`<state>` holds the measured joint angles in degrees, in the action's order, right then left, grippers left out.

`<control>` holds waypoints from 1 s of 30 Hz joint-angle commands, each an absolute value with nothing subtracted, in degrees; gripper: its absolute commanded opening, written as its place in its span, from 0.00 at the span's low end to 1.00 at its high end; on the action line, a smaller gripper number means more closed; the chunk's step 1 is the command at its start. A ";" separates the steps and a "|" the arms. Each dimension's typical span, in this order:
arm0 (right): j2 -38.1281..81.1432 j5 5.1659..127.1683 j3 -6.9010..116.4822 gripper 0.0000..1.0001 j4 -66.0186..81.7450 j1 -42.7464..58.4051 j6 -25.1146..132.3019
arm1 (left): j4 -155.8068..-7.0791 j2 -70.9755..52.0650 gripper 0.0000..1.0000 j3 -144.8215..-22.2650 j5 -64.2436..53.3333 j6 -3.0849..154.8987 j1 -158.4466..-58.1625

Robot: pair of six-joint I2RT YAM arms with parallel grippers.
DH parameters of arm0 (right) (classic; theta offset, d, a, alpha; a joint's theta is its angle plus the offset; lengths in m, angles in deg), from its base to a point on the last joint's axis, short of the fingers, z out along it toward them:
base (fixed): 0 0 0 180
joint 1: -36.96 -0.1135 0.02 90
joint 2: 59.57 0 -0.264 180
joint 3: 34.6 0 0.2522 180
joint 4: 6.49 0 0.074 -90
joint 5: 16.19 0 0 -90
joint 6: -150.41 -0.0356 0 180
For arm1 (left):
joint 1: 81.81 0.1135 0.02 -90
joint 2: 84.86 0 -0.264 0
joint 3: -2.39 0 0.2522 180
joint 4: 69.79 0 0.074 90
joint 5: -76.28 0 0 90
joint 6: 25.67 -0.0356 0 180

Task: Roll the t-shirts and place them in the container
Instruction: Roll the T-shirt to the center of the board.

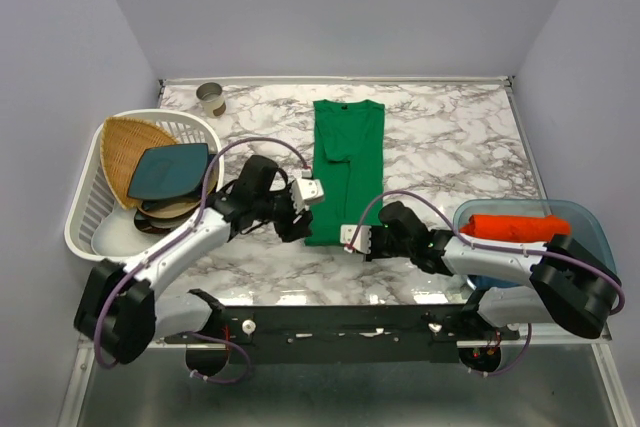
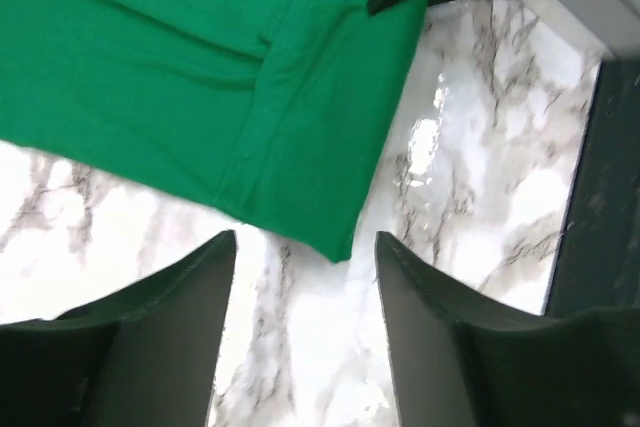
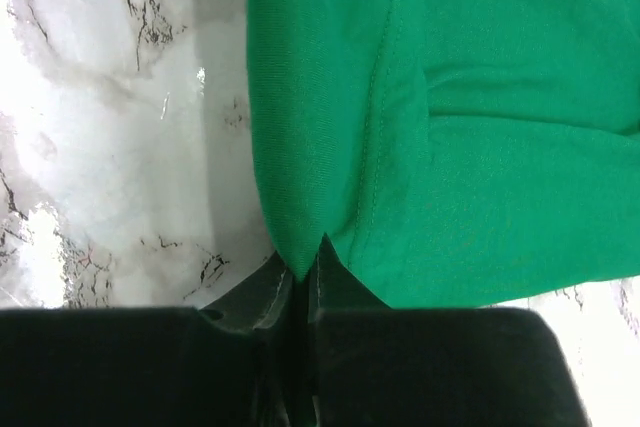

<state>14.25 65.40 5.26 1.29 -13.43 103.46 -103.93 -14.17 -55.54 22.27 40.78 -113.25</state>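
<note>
White marble-patterned tabletop (image 1: 450, 137) with grey veins, walled in pale lilac on three sides. Right gripper (image 3: 300, 272): black fingers pressed together on the near right hem corner of the bright green cloth t-shirt (image 3: 480, 97), cloth pinched between the tips. Left gripper (image 2: 305, 317): fingers (image 2: 190, 337) parted, raised well over bare marble, the shirt's near left corner pointing into the gap, neither finger on it. Green t-shirt: folded into a long narrow strip, lying flat at mid-table, collar toward the far edge, hem toward the arms. To its right, well apart: clear blue plastic bin (image 1: 590, 217) holding an orange-red rolled cloth bundle (image 1: 512, 228). To its left: white slatted plastic basket (image 1: 85, 212) holding a tan woven wicker tray (image 1: 125, 147), a dark teal flat plate (image 1: 168, 169) and further dishes beneath. Far left corner: small round cup (image 1: 210, 98), upright.
</note>
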 commanded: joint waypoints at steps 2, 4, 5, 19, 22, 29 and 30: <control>13.81 63.52 6.93 0.09 3.31 -12.97 103.12 | -95.96 -26.65 0.77 -43.92 15.03 29.81 -117.56; 13.90 63.09 7.28 0.08 3.84 -12.79 102.60 | -94.71 -27.99 0.77 -42.06 14.24 27.69 -120.55; 13.82 62.65 7.46 0.07 4.62 -12.27 101.90 | -91.84 -28.69 0.79 -40.05 11.36 27.68 -124.39; 10.13 59.05 6.84 0.08 7.09 -11.74 100.84 | -61.93 -15.96 0.78 -31.06 -8.70 19.24 -136.74; 9.51 58.69 6.67 0.08 8.83 -11.82 101.01 | -61.92 -12.97 0.65 -31.94 -9.06 17.40 -136.91; 7.58 56.42 7.10 0.05 13.93 -10.95 101.28 | -78.49 -12.09 0.11 -39.91 -5.64 20.63 -136.39; 7.40 55.88 7.45 0.03 14.99 -10.60 100.84 | -81.49 -12.09 0.08 -41.42 -4.24 21.69 -135.17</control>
